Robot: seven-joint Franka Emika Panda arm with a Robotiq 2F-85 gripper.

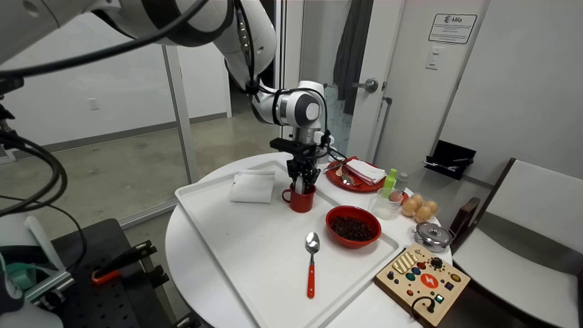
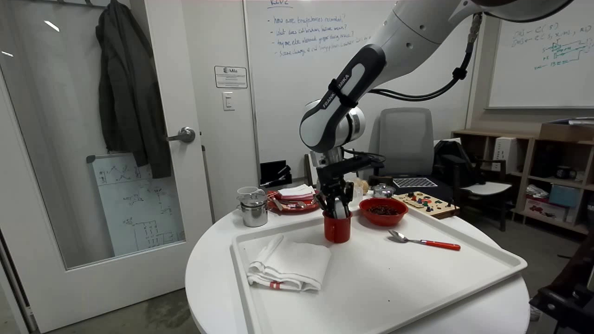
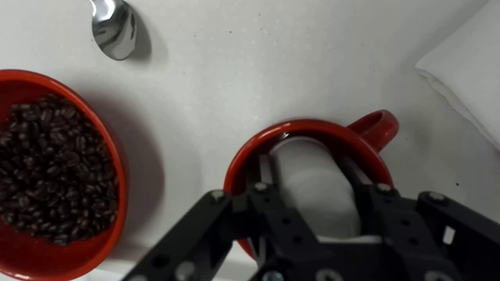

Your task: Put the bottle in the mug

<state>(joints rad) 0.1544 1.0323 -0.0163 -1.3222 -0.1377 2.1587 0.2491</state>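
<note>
A round white table (image 2: 209, 264) spreads through both exterior views, the robot arm (image 2: 413, 41) arching over it. On it lies a broad white tray (image 1: 255, 241) with a raised rim. Outside the tray, on the table, sit a wooden panel (image 1: 421, 291) with knobs, a red plate (image 2: 290, 211) bearing a napkin (image 1: 364, 171) and utensils (image 1: 347, 180), a small metal pot (image 1: 433, 234) and, in an exterior view, a shiny metal cup (image 2: 254, 215).

Inside the tray, a folded white cloth (image 2: 297, 260) and a red bowl (image 2: 383, 221) of dark beans (image 3: 54, 168) are the closest neighbours of the red mug (image 1: 301, 202), each near it but apart. The mug's handle points toward the cloth. A red-handled spoon (image 1: 311, 269) lies near the bowl.

The mug stands upright, with the black gripper (image 3: 312, 166) pointing down into its mouth. The jaws stand apart, a finger on each side of the bottle (image 3: 316, 191); whether they pinch it, I cannot tell.

The bottle is whitish, smooth and rounded. It leans inside the mug, one end below the rim, partly hidden by the fingers; a pale part shows above the rim in both exterior views.
</note>
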